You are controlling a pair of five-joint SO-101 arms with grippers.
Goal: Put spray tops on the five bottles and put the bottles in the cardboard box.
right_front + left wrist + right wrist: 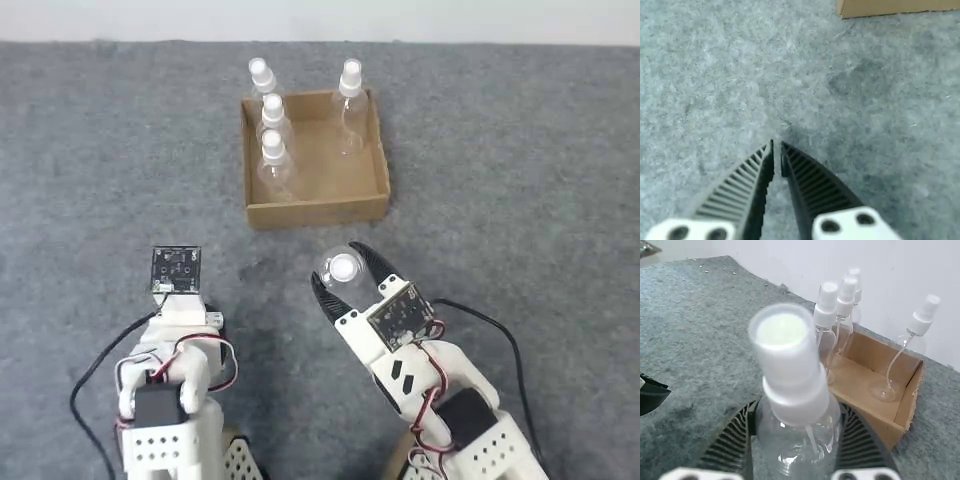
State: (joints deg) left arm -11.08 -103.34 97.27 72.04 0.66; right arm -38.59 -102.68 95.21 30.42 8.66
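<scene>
My right gripper [337, 264] is shut on a clear bottle [795, 440] that stands upright between its fingers, a white spray top [787, 355] on its neck. It is held just in front of the cardboard box [318, 211], toward the box's right front corner. Several more clear bottles with white spray tops stand inside the box [900, 410]: three in a row along its left side [273, 150] and one at the back right [350, 82]. My left gripper [776, 146] points down at bare carpet left of the box, its fingers together with nothing between them.
Grey carpet [520, 170] covers the table on all sides of the box. A corner of the box [890, 7] shows in the left wrist view. The left arm [170, 340] sits near the front edge, and a cable [500, 340] trails beside the right arm.
</scene>
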